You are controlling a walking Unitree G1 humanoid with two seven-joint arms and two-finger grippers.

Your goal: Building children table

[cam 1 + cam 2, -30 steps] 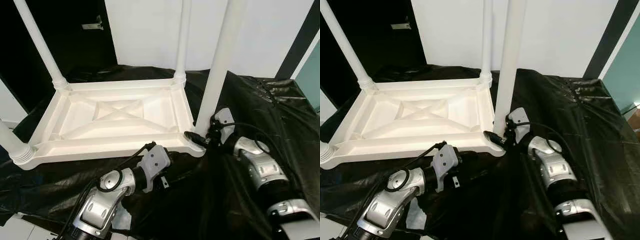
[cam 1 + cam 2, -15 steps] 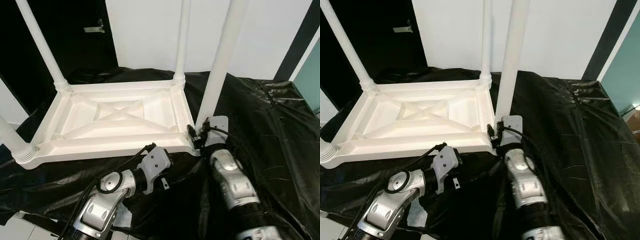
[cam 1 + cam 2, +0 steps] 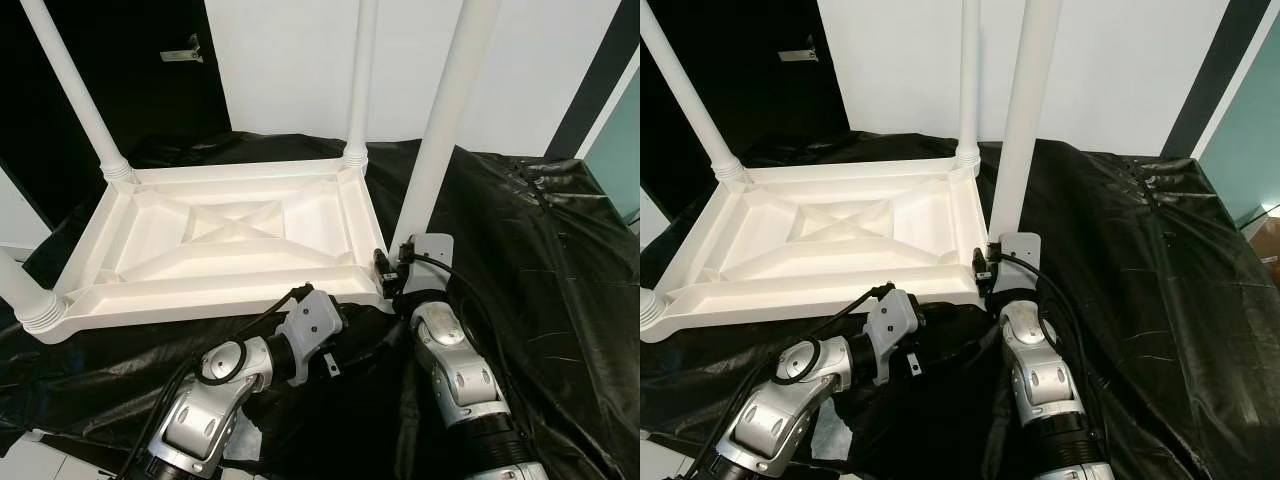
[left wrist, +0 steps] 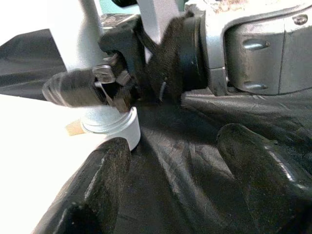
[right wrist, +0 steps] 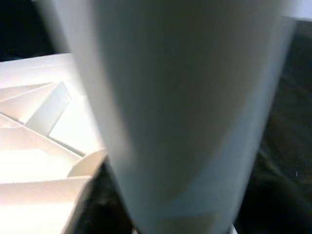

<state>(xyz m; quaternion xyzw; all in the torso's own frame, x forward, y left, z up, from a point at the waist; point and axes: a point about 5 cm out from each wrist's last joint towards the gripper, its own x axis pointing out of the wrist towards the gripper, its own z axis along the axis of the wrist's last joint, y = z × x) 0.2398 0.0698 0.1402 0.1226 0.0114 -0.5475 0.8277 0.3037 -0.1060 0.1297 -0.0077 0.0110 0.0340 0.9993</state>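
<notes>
Upturned white table (image 3: pixel 230 240) lying on black sheet (image 3: pixel 520 260), four legs up. Right tool (image 3: pixel 389 272) closed around near-right leg (image 3: pixel 440 120) at its base. Left tool (image 4: pixel 170 170) open, just beside that corner.

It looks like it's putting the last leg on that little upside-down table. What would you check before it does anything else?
1. All four legs standing on the table: ok.
2. Near right leg upright: ok.
3. That leg fully seated in its corner: cannot tell, the joint is hidden.
4. Right gripper at the leg's base: ok; whether it is closed on it, cannot tell.
5. Left gripper open, over the black sheet, holding nothing: ok.
</notes>
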